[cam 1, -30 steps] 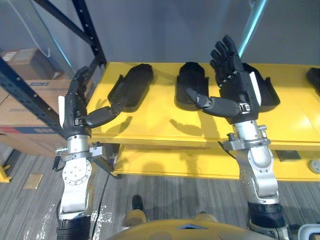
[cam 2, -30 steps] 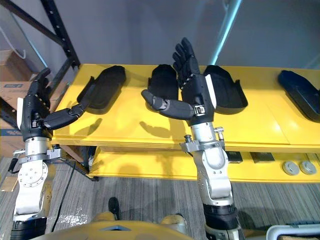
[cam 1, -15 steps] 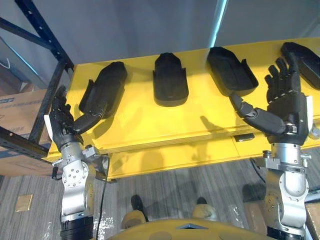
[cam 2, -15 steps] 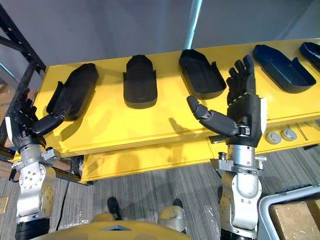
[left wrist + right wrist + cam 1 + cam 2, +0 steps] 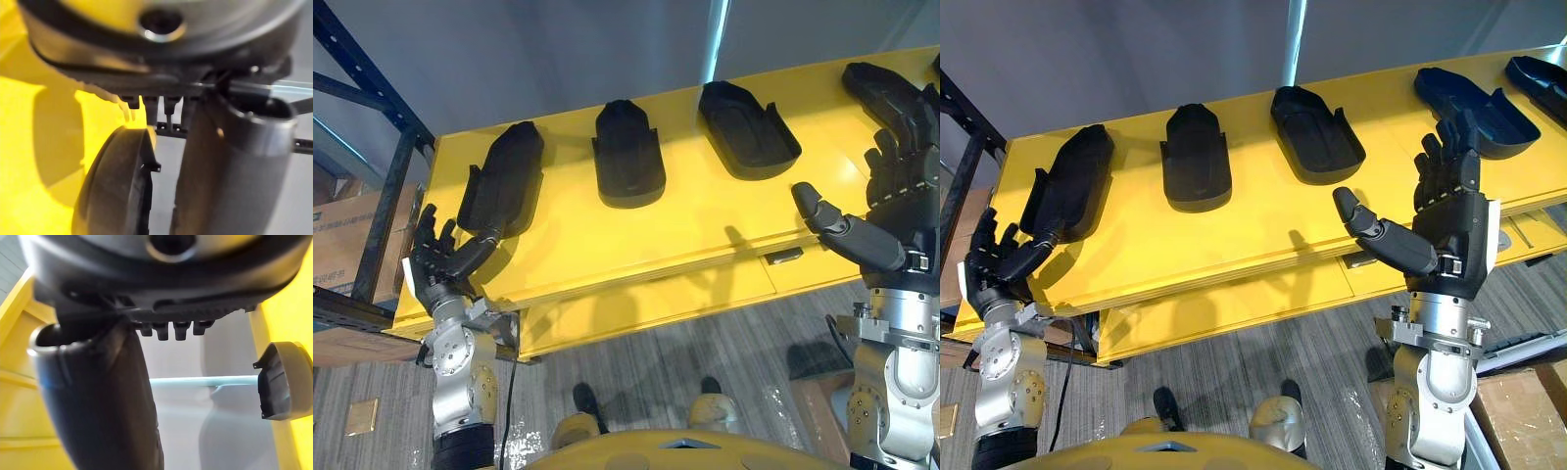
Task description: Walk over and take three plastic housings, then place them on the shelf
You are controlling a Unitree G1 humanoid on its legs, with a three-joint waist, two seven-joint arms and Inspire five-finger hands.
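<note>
Several black plastic housings lie in a row on the yellow shelf board (image 5: 705,220): a left housing (image 5: 504,176), a middle housing (image 5: 626,152), a right housing (image 5: 747,127) and a further one (image 5: 886,93) at the far right. My left hand (image 5: 435,259) hangs open at the board's front left corner, its thumb close under the left housing (image 5: 117,186) and holding nothing. Off the board's front right edge, my right hand (image 5: 1440,220) is raised, open and empty, with a housing's end (image 5: 286,379) showing past its fingers.
A dark blue rack upright (image 5: 372,98) stands at the left, with a cardboard box (image 5: 342,245) behind it. A lower yellow ledge (image 5: 646,304) juts out under the board. Another cardboard box (image 5: 1528,411) sits on the grey floor at lower right.
The whole picture has shifted, so the camera has moved. Against the shelf, my left hand sits a little lower and my right hand a little farther right. Both stay open and empty.
</note>
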